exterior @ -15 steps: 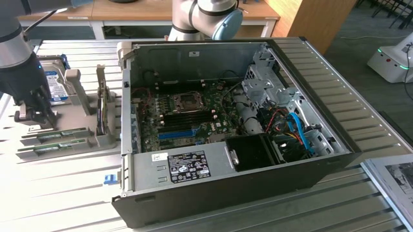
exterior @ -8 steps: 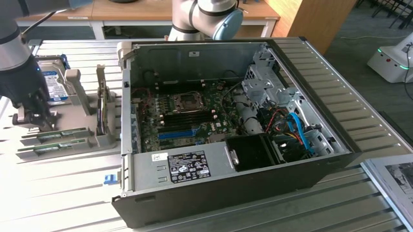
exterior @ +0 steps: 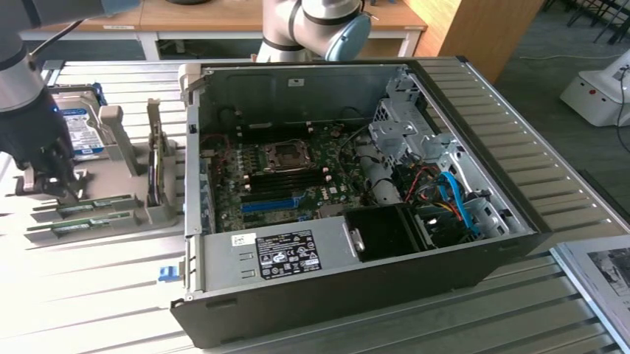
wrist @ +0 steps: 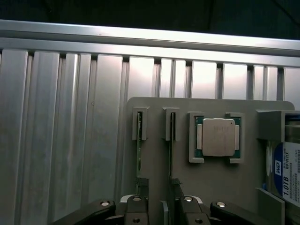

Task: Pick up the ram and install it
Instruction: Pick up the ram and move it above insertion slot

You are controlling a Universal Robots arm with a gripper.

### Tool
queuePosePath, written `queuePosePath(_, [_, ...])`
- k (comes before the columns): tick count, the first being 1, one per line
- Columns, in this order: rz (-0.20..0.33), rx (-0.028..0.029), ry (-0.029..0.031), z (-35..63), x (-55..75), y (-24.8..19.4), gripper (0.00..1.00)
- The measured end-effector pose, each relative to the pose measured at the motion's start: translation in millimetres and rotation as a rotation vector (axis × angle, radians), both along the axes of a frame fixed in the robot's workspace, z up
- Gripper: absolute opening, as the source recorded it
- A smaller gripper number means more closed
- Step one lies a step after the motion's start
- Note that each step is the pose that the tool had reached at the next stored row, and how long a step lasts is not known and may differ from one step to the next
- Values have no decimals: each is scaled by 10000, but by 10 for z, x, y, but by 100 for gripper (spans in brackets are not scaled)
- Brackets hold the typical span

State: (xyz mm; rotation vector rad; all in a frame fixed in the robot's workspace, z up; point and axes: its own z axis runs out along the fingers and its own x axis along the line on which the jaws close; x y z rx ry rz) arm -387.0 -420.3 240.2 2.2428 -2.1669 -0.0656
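DESK: Which step is this?

FIELD: The pickup, by my reading. The gripper (exterior: 54, 190) hangs over the grey holder (exterior: 118, 221), at nine o'clock from the open computer case (exterior: 325, 291) in the exterior view. Its jaws are partly open and grasp nothing.

DESK: And the ram?

FIELD: The ram (exterior: 94, 203) stands on edge in the holder's slots, one of two green sticks side by side, neither lifted. The hard drive (exterior: 81, 125) sits at twelve o'clock from them. In the wrist view the fingers (wrist: 140, 206) are at the sticks' near ends; whether they touch, I cannot tell.

DESK: What does the next move call for?

FIELD: I judge it needs jaws squared across one thin board, clear of its neighbour and the processor (wrist: 218, 137).
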Motion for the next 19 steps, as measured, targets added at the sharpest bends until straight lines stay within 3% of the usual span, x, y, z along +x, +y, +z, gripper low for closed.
queuePosePath(12, [3, 0, 0, 0, -21, -99, 31])
queuePosePath(19, [2, 0, 0, 0, -22, -101, 31])
